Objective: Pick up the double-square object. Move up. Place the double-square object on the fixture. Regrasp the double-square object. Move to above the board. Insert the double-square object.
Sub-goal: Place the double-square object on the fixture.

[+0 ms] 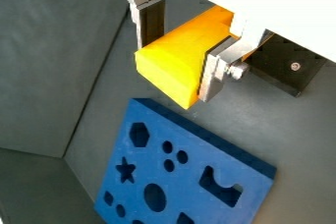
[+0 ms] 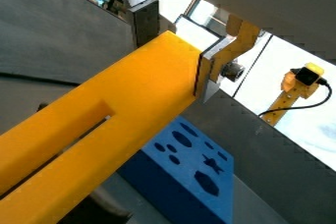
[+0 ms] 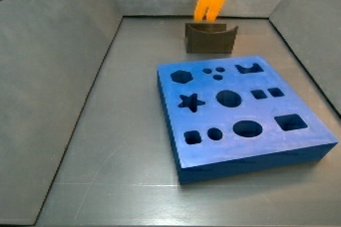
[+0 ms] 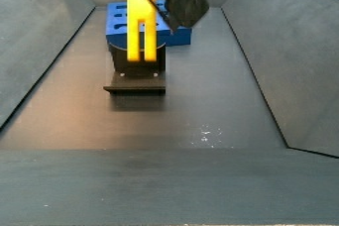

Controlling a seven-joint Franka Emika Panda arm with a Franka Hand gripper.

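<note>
Jaws (image 1: pixel 187 49) clamped on the double-square object (image 1: pixel 182 59), upright above the fixture (image 3: pixel 209 37).

A robot test cell in a lab is suggested: grey sloped metal walls (image 3: pixel 80 82) (like a bin) enclose a dark floor, and the silver two-finger gripper (image 1: pixel 184 46) is seen above a thick blue square board (image 3: pixel 240 116) with shaped holes.

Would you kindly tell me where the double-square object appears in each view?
Wrist view: double-square object, centre, clamped by the gripper.
Wrist view, diagonal yellow bar.
Side view, top edge, above the fixture.
Side view, upright, upper left.
Shared landmark: the board.
</note>
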